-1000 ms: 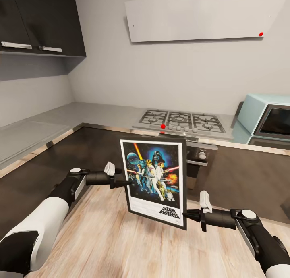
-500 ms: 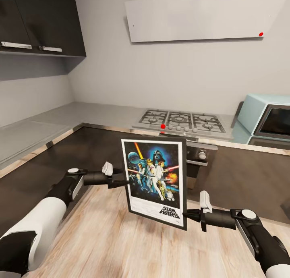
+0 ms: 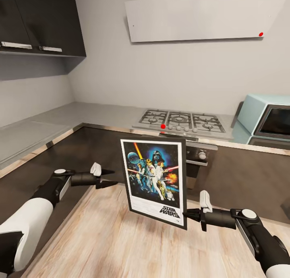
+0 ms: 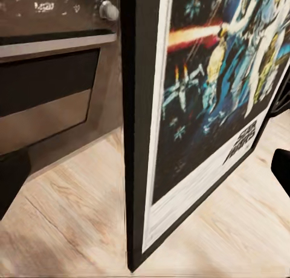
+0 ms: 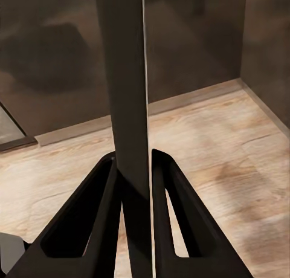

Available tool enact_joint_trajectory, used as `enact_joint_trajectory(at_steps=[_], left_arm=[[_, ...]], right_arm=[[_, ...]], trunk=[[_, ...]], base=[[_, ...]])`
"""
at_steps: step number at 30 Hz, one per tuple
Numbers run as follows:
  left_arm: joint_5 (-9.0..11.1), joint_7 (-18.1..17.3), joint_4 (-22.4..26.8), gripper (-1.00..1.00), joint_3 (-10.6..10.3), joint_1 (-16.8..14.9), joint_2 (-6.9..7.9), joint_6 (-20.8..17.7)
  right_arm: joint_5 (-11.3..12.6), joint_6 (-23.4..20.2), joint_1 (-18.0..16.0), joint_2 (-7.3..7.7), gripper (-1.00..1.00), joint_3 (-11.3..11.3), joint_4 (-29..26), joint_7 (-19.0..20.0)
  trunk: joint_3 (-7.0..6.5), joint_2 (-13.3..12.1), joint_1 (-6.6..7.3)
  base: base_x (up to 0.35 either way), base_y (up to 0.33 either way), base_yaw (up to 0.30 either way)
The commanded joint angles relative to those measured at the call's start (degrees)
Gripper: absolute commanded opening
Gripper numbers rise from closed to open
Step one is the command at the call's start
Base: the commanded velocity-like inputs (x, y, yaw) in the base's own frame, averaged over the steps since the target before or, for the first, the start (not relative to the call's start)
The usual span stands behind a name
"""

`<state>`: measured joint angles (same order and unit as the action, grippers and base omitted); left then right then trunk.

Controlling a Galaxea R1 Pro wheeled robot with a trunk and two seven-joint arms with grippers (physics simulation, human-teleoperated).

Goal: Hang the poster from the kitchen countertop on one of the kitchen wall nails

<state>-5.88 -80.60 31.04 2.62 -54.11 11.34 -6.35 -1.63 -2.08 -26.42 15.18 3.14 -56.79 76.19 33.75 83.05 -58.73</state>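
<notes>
The poster point(image 3: 155, 181), a black-framed Star Wars print, hangs upright in the air in front of the oven. My right gripper point(image 3: 186, 214) is shut on its lower right corner. In the right wrist view both fingers point(image 5: 90, 217) pinch the frame's dark edge point(image 5: 124, 78). My left gripper point(image 3: 112, 177) stands open just left of the poster, apart from it. The left wrist view looks along the poster's edge and face point(image 4: 205, 109). The glossy pale grey kitchen countertop point(image 3: 96, 113) with its steel gas hob point(image 3: 181, 121) runs behind. The wall nails are out of view.
A teal microwave point(image 3: 266, 119) sits on the counter at the right. Dark upper cabinets point(image 3: 40, 20) hang at the left and a pale hood panel point(image 3: 201, 16) above the hob. The oven front point(image 3: 199, 157) stands right behind the poster, over a wooden floor point(image 3: 104, 237).
My left gripper has let go of the poster's left edge and drawn back to the left, now open. The poster stays held by the right gripper, barely moved.
</notes>
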Motion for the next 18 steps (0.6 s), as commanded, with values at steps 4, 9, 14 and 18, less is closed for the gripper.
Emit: enact_joint_trajectory(at_steps=[4, 9, 14, 18], left_arm=[[-0.4, -0.3, -2.1, 1.00, 0.3, 0.0, 0.75, 0.0], [-0.4, -0.1, -6.6, 1.00, 0.3, 0.0, 1.39, 4.5], [-0.2, 4.7, -11.9, 1.00, 0.3, 0.0, 1.34, 7.7], [0.3, 9.9, -18.8, 1.00, 0.3, 0.0, 0.74, 12.4]], right_arm=[[-0.1, -0.4, 0.0, 0.12, -1.00, 0.2, -0.2, 0.5], [0.1, -0.4, 0.0, 0.47, -1.00, 0.6, -0.7, 1.7], [0.2, -0.7, 0.1, 0.67, -1.00, 1.1, -2.7, 2.6], [0.3, -1.1, 0.2, 0.66, -1.00, 5.7, -3.6, 2.6]], trunk=[[0.06, 0.0, 0.00], [0.06, 0.0, 0.00], [0.06, 0.0, 0.00], [0.06, 0.0, 0.00]], base=[[0.000, 0.000, 0.000], [0.000, 0.000, 0.000], [0.000, 0.000, 0.000], [0.000, 0.000, 0.000]])
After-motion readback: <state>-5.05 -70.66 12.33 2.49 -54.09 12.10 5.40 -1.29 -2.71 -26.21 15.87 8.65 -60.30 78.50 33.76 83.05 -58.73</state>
